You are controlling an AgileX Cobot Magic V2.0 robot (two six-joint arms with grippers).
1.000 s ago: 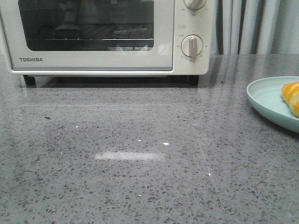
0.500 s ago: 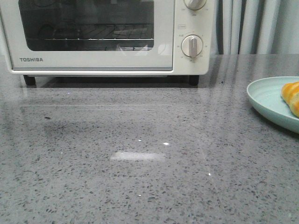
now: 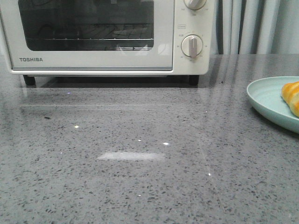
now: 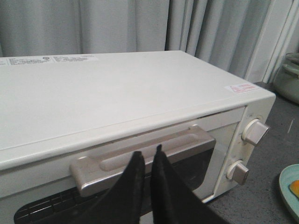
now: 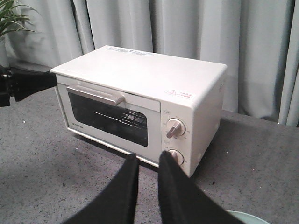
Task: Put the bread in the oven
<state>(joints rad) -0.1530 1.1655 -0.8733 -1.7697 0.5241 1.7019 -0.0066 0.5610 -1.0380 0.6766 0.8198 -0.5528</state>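
Front view: the oven (image 3: 107, 37) stands at the back of the grey speckled surface (image 3: 140, 158), its glass door shut and a wire rack (image 3: 88, 39) showing behind the window. Two round dials (image 3: 192, 45) sit to the right of the door. Well to the right of the oven, a pale green plate (image 3: 268, 100) is cut by the picture's edge, and the bread (image 3: 292, 95) lies on it, only partly seen. Neither tool appears here.

Left wrist view: the left tool (image 4: 145, 158) hovers just in front of the oven's metal door handle (image 4: 145, 156), its black fingers nearly pressed together with a thin slit between them, pinching nothing. Whether they touch the handle cannot be told.

Right wrist view: the right tool (image 5: 147, 161) hangs well in front of the oven, on the dial side, its fingers a little apart and empty. The left arm (image 5: 23, 84) reaches in beside the oven's front-left corner.
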